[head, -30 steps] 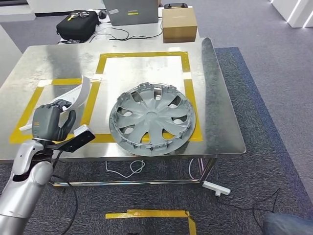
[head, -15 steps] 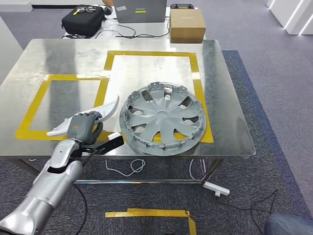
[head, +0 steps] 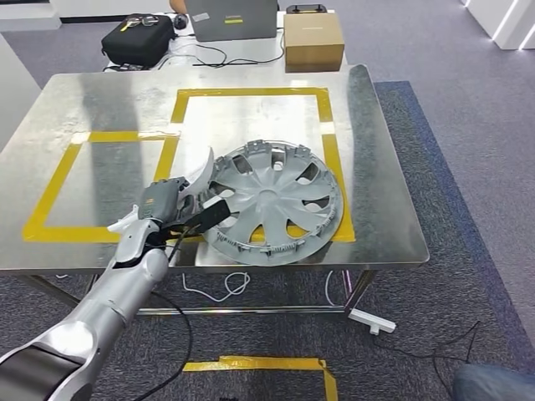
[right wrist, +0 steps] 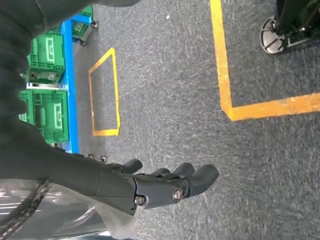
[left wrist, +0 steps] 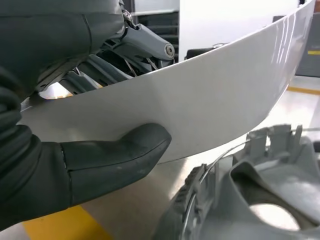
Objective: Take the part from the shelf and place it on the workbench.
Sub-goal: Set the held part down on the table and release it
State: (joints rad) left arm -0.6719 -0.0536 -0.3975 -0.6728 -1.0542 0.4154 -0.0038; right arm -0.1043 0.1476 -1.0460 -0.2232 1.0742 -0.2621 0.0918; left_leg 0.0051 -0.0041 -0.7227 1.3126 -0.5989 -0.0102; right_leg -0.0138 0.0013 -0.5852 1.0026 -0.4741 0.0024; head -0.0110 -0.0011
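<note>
Since a second ago, left hand (head: pixel 163 200) carried rightward over the workbench (head: pixel 379 167), now at the left edge of the grey wheel cover (head: pixel 275 200). Fingers wrapped around the white part (head: pixel 201 174), thumb (left wrist: pixel 113 157) pressed on its face. Part: long, curved, glossy strip, held above the tabletop, long axis slanting up toward the cover, tip overlapping its rim. Right hand (right wrist: pixel 162 185) hanging over carpet, fingers spread, holding nothing.
</note>
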